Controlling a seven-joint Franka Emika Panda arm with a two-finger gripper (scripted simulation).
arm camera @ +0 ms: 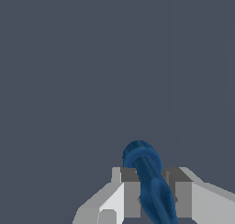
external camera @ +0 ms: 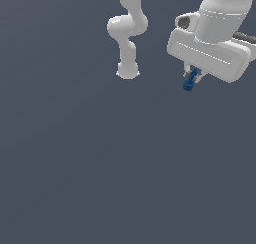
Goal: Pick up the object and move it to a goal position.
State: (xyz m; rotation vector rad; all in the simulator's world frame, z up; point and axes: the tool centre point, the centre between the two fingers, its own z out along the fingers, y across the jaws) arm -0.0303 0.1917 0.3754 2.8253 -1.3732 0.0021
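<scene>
The object point(external camera: 189, 82) is a small dark blue elongated piece. It sticks out below my white gripper point(external camera: 192, 78) at the upper right of the exterior view, lifted off the floor. In the wrist view the object point(arm camera: 149, 177) sits between the two fingers point(arm camera: 130, 191), which press on it from both sides, and its rounded end points away from the camera. My gripper point(arm camera: 149, 193) is shut on the object. No goal marker shows in either view.
The arm's base and lower links point(external camera: 127, 35) stand at the top middle of the exterior view. A plain dark grey floor point(external camera: 100, 163) fills the remainder of both views.
</scene>
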